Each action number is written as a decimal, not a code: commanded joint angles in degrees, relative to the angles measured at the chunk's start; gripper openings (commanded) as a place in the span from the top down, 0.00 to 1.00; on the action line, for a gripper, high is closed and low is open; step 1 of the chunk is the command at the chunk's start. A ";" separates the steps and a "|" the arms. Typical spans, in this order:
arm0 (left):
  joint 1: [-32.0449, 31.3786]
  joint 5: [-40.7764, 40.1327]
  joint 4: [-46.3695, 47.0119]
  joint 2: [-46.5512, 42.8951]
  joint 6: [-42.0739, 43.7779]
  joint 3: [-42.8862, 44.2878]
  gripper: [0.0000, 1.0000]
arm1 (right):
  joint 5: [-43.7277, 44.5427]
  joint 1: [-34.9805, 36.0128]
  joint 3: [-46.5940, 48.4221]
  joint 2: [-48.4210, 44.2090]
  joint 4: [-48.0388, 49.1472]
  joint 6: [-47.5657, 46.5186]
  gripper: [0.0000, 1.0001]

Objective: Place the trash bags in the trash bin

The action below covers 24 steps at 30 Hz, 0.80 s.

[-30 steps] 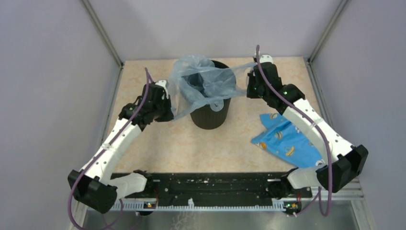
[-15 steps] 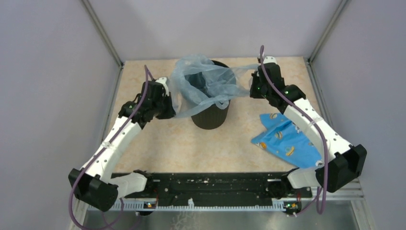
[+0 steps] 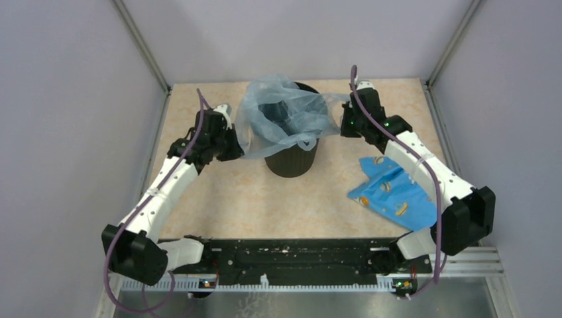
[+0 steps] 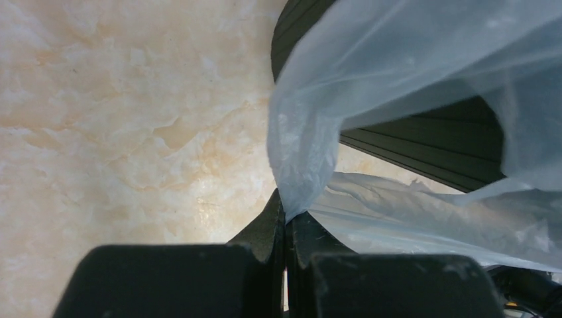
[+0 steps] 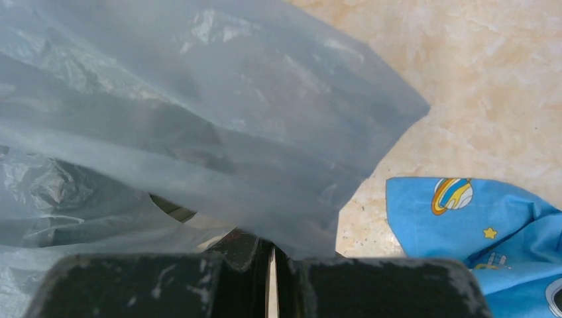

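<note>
The trash bag (image 3: 285,114), thin pale grey-blue film, is draped over the mouth of the round black trash bin (image 3: 290,159) at the table's far middle. My left gripper (image 3: 238,147) is left of the bin, shut on the bag's left edge. In the left wrist view the film (image 4: 371,86) runs pinched between the closed fingertips of the left gripper (image 4: 285,215), with the bin wall (image 4: 424,142) behind. My right gripper (image 3: 344,120) is right of the bin, shut on the bag's right edge. In the right wrist view the film (image 5: 199,132) runs down to the closed fingertips of the right gripper (image 5: 272,248).
A blue cloth with cartoon prints (image 3: 396,195) lies flat on the table to the right of the bin, under the right forearm; it also shows in the right wrist view as the blue cloth (image 5: 477,225). Grey walls and metal posts enclose the marbled tabletop (image 3: 219,199).
The left gripper has shifted slightly toward the far side with the bag's edge. The right gripper has sunk a little, and the bag's right corner has slackened.
</note>
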 commanded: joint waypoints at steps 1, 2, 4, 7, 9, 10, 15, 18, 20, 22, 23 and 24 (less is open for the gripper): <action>4.41 -0.24 1.71 2.36 0.77 -2.80 1.00 | 0.78 0.13 2.63 -2.84 -0.70 -0.20 1.00; 4.74 -0.37 2.01 2.68 0.78 -2.82 1.00 | 0.67 0.47 2.96 -3.40 -1.02 -0.32 1.00; 5.34 0.17 2.34 3.39 0.94 -2.62 1.00 | 0.08 0.90 3.54 -4.64 -1.43 -0.57 1.00; 5.49 1.20 2.23 4.35 0.96 -1.21 1.00 | 1.41 1.04 3.14 -5.26 -1.57 -1.10 1.00; 5.49 3.01 1.08 5.10 1.39 0.74 1.00 | 2.57 0.51 2.69 -4.35 -1.84 -1.34 1.00; 5.49 3.60 0.62 5.34 1.62 1.49 1.00 | 2.35 0.15 2.73 -3.45 -2.07 -1.39 1.00; 5.49 3.49 0.36 3.44 1.75 3.51 0.90 | 2.03 0.22 3.03 -3.09 -1.59 -1.63 0.92; 5.49 1.24 0.84 1.49 2.22 4.41 0.82 | 3.02 0.21 3.59 -5.03 -1.33 -2.65 0.65; 5.49 -0.54 1.03 0.18 2.64 4.99 0.70 | 3.20 0.26 4.39 -6.39 -1.54 -3.66 0.53; 5.49 -1.87 0.84 -0.97 3.20 5.75 0.60 | 2.60 0.43 5.24 -7.62 -1.89 -5.03 0.41; 5.49 -2.14 0.73 -1.38 3.50 6.18 0.57 | 2.53 0.73 5.70 -8.20 -2.07 -5.54 0.38; 5.49 -2.24 0.52 -1.81 3.91 6.56 0.54 | 2.49 1.19 6.08 -8.89 -1.97 -6.46 0.35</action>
